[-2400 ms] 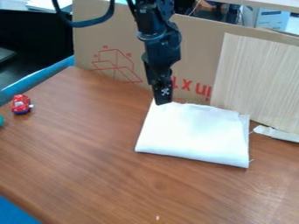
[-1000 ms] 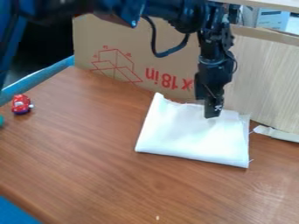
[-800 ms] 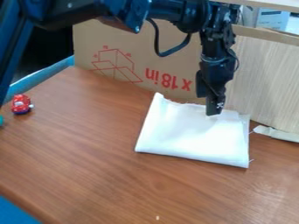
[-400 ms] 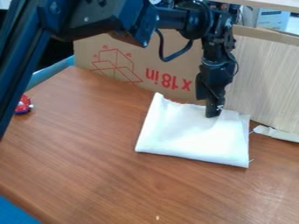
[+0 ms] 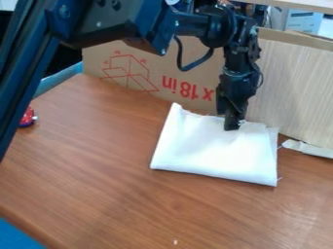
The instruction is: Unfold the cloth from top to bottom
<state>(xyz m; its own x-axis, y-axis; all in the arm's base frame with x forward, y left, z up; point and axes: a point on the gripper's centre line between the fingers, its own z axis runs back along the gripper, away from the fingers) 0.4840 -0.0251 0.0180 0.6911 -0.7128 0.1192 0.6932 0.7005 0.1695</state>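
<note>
A white woven cloth point(image 5: 205, 151) lies folded into a rough four-sided shape on the brown wood-grain surface point(image 5: 98, 189). Its far left corner comes to a point, and loose threads stick out along its right edge. The black two-finger gripper point(image 5: 232, 127) hangs downward, its tip over the far part of the cloth, right of that edge's middle. Whether it stands wide, narrow or holding fabric, I cannot tell; nor can I tell if it touches the cloth. The black jointed robot arm point(image 5: 107, 24) comes in beyond and to the left of the cloth.

Behind the cloth stands a brown cardboard sheet point(image 5: 143, 63) with red line drawings and lettering; a pale wood-grain panel point(image 5: 292, 87) stands behind and to the right. Just right of the cloth lies a flat whitish strip point(image 5: 309, 148). Well apart, left of the cloth, a small red toy car point(image 5: 27, 117) sits partly hidden by the arm.
</note>
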